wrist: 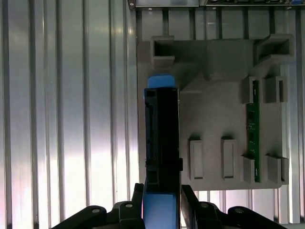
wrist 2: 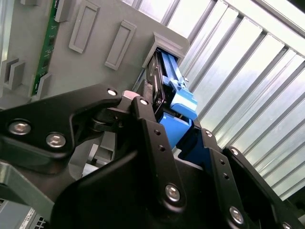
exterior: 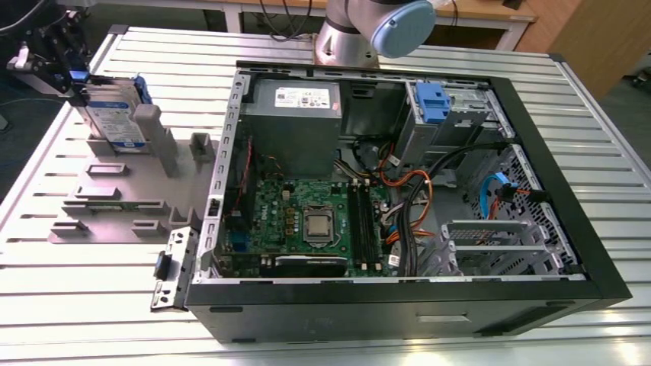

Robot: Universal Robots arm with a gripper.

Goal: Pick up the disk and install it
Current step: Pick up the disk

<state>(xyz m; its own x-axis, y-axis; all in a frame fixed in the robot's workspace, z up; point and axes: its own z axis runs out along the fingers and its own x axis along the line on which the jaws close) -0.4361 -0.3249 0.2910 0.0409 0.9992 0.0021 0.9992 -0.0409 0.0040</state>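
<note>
Currently the hand [wrist: 162,205] is clamped on the disk [exterior: 110,122], upright in the grey holder [exterior: 122,194] at the exterior view's far left; grasp apparently done, install into the computer case [exterior: 600,255] outstanding.

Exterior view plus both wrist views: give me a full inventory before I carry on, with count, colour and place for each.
table: one, silver ribbed, under everything.
computer case: one, black, open, mid-table.
motherboard: one, green, inside case.
power supply: one, grey, inside case, toward the arm's base.
holder: one, grey, on the exterior view's left of the case.
disk: one, silver with blue rails, upright in holder.
arm: one, grey and blue, table's far side.
gripper: one, black, shut on disk.
</note>
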